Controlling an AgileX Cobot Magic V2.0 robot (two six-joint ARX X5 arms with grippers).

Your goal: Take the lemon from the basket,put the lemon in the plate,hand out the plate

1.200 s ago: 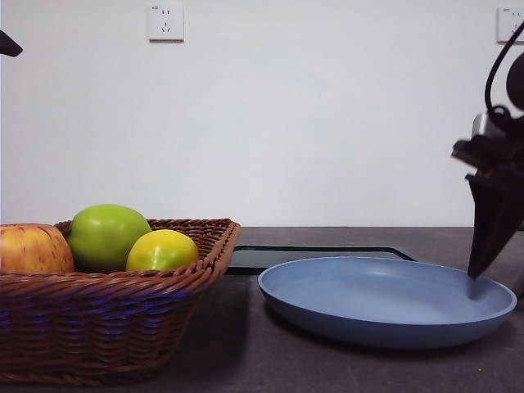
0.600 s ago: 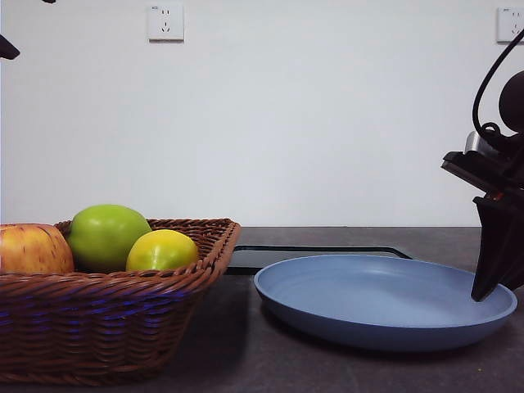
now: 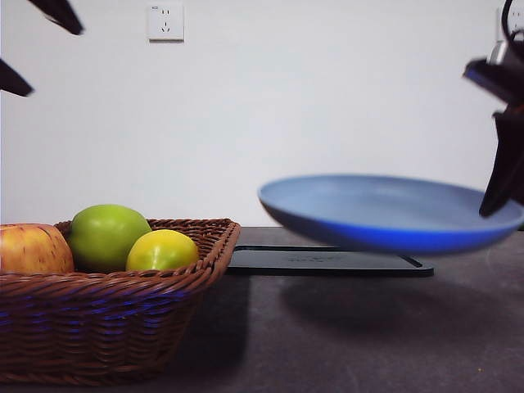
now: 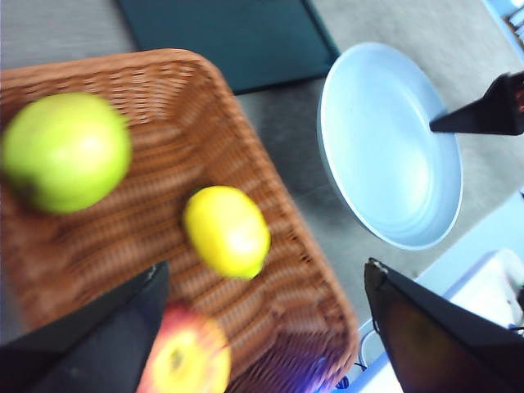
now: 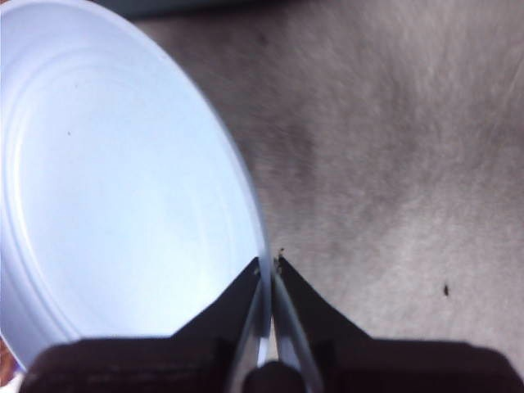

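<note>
The yellow lemon (image 3: pixel 162 250) (image 4: pixel 227 231) lies in the brown wicker basket (image 3: pixel 106 327) (image 4: pixel 123 237), near its right side. My left gripper (image 4: pixel 264 266) hangs open above the basket, with nothing between its jaws; in the front view the left gripper (image 3: pixel 57 62) shows at the top left corner. The blue plate (image 3: pixel 385 217) (image 4: pixel 385 147) (image 5: pixel 106 180) is empty and hangs in the air above the table. My right gripper (image 5: pixel 268 264) (image 3: pixel 491 209) is shut on the plate's right rim.
A green apple (image 3: pixel 106 236) (image 4: pixel 65 151) and a red-yellow apple (image 3: pixel 33 248) (image 4: pixel 184 360) share the basket with the lemon. A flat black tray (image 3: pixel 327 262) (image 4: pixel 229 41) lies on the dark table behind and below the raised plate.
The right gripper has lifted the plate off the table, after sliding it slightly left. The left gripper's jaws have come down into the top left of the front view.
</note>
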